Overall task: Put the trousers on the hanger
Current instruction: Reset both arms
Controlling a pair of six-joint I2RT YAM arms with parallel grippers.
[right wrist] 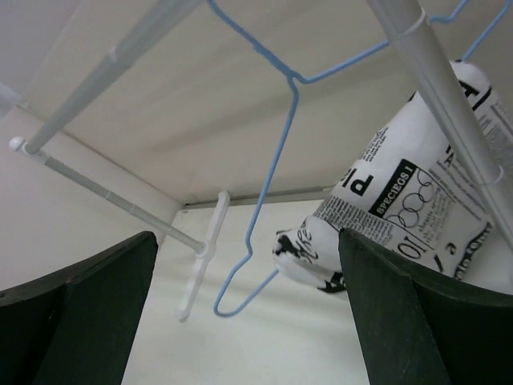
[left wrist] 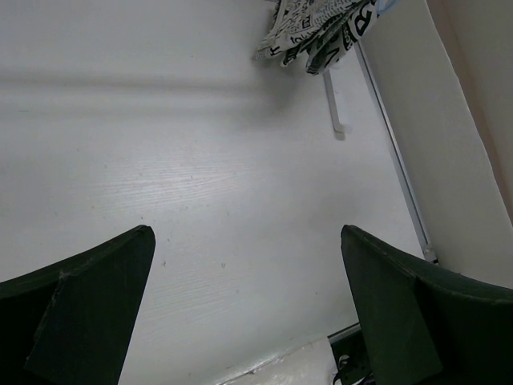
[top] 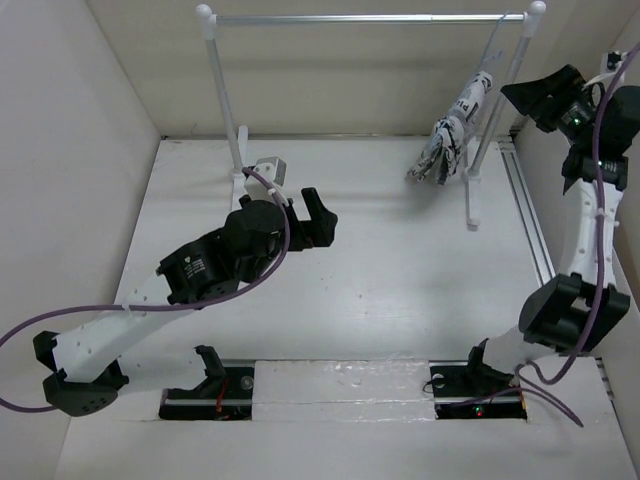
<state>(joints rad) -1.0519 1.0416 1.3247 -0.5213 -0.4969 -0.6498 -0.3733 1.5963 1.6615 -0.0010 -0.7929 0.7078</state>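
The trousers [right wrist: 417,216] run off the right edge (right wrist view); the hanger [right wrist: 294,80] leaves the top.

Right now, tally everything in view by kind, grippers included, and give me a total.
trousers: 1
hanger: 1
rack: 1
grippers: 2, the left gripper and the right gripper
Total: 5
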